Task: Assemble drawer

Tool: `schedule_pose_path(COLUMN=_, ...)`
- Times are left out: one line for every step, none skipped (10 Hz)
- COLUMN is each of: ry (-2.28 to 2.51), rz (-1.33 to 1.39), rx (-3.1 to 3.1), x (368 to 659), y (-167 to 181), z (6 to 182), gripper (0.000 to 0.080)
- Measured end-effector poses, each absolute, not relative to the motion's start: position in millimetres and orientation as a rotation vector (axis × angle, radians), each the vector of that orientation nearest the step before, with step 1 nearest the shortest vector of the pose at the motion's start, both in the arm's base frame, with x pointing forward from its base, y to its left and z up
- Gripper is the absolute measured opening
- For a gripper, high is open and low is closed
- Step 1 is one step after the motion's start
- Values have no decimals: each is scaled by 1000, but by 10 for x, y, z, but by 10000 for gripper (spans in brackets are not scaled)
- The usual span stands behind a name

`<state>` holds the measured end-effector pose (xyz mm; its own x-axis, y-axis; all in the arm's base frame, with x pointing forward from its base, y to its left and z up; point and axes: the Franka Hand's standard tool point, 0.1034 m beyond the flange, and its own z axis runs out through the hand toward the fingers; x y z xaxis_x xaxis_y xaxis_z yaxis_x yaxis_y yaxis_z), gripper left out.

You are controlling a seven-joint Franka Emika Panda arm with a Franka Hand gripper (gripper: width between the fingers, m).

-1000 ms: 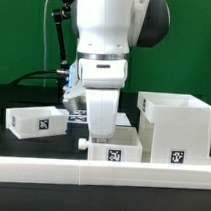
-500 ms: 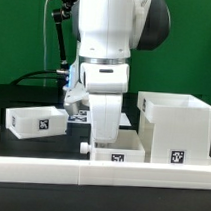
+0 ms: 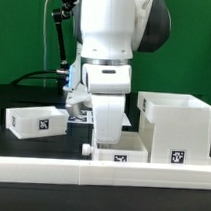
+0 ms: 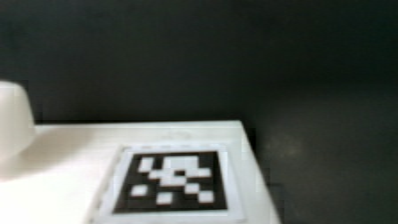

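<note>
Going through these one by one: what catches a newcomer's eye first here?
The big white robot arm fills the centre of the exterior view, hanging low over a small tagged tray just behind the low white rail. The large box housing stands at that view's right, a second tray at its left; the wrist view shows a blurred tag close up.

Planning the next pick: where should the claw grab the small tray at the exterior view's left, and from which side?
Probably the left tray by a long wall, coming straight down: it sits upright, nothing covers its top, and it stands by itself.
</note>
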<state>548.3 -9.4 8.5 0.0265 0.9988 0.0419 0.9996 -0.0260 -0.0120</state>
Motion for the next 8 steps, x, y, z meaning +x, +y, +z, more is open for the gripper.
schedule_pose_path(ry=-2164, rz=-34, rx=-2224, x=5483, y=-100, z=85, gripper=42)
schedule_pose_path(ry=-2168, rz=-39, rx=-2225, x=5487, y=-90, z=84, gripper=42)
schedule_pose_path(ry=-2171, rz=-44, rx=-2223, x=5487, y=-58, z=81, gripper=42)
schedule_pose_path(ry=-2171, rz=-46, rx=-2220, x=5488, y=-23, z=83, gripper=42)
schedule_pose_path(ry=-2167, rz=-46, rx=-2224, x=5490, y=-15, z=81, gripper=42)
schedule_pose_path(ry=-2175, rz=-42, rx=-2219, x=5490, y=-13, z=81, gripper=42)
schedule_pose_path(ry=-2183, rz=-38, rx=-2215, x=5489, y=-24, z=80, gripper=42)
schedule_pose_path(ry=-2177, rz=-38, rx=-2220, x=5487, y=-38, z=79, gripper=42)
